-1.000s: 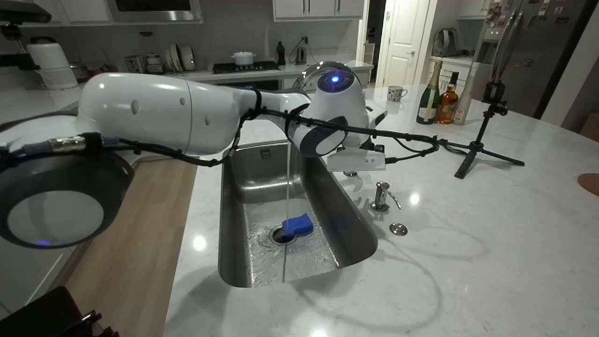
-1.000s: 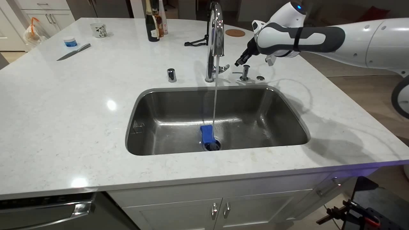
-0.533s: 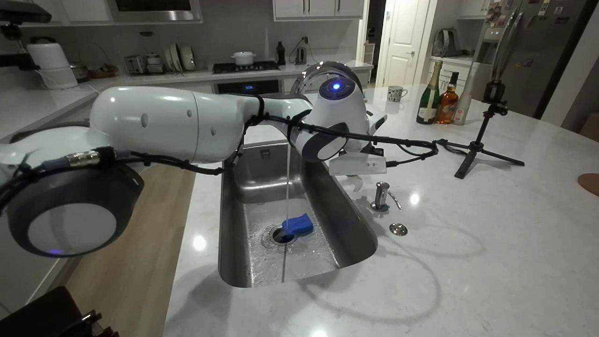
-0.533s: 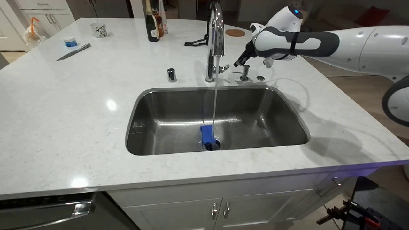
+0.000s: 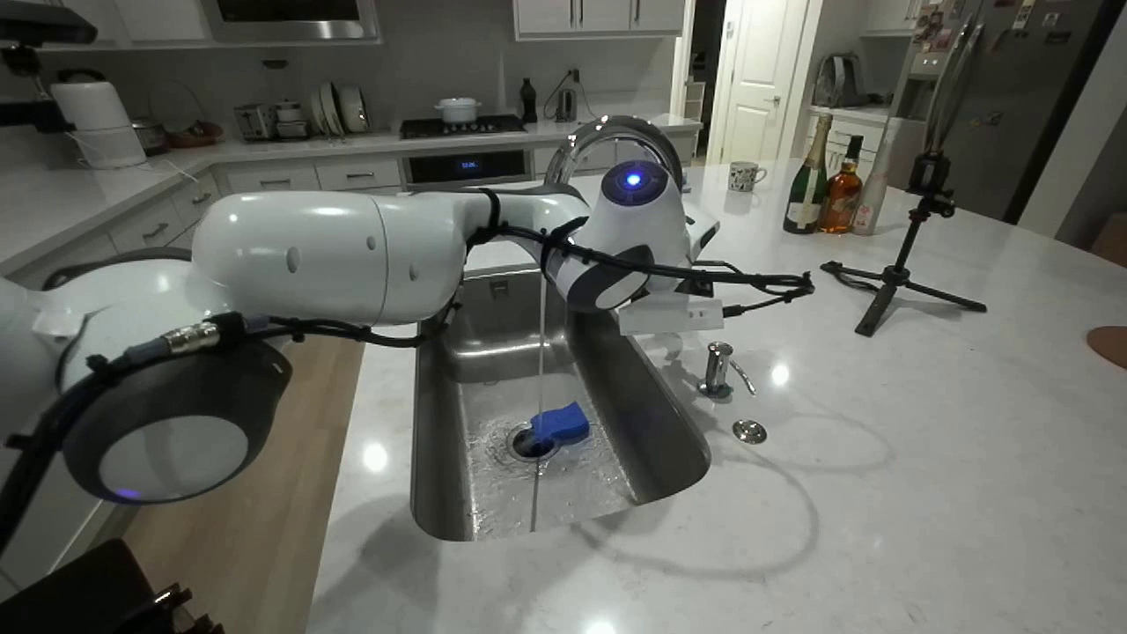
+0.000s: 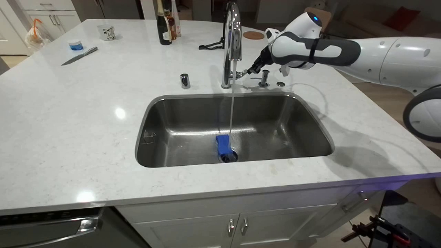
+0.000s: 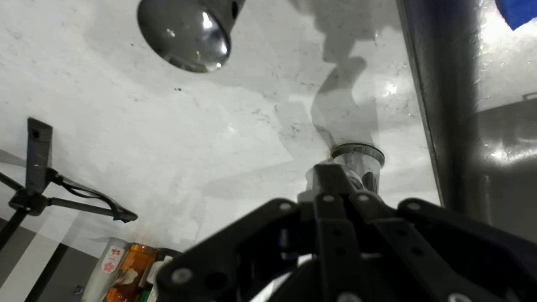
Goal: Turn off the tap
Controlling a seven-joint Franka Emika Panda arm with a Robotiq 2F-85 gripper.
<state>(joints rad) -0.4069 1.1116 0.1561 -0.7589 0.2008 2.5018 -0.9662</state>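
The tall chrome tap (image 6: 235, 38) stands behind the sink, with water (image 6: 232, 106) running from its spout into the drain. Its arch (image 5: 616, 129) also shows in an exterior view, behind the arm. Its small side lever (image 6: 242, 73) points toward my gripper (image 6: 250, 71). The fingertips are right at the lever's end; I cannot tell whether they touch. In the wrist view my gripper (image 7: 333, 180) is shut with nothing seen between its fingers. It covers most of the lever and part of the tap's base (image 7: 363, 161).
The steel sink (image 6: 148, 113) holds a blue sponge (image 6: 223, 144) by the drain. A short chrome dispenser (image 6: 264, 78) stands under the gripper's wrist side. A chrome knob (image 6: 185, 81) stands beyond the tap. A tripod (image 5: 896, 277) and bottles (image 5: 806, 189) stand farther back.
The arm has come down, and the gripper has moved down and toward the tap, bringing its fingertips to the lever's end. The water still runs and the lever looks unmoved.
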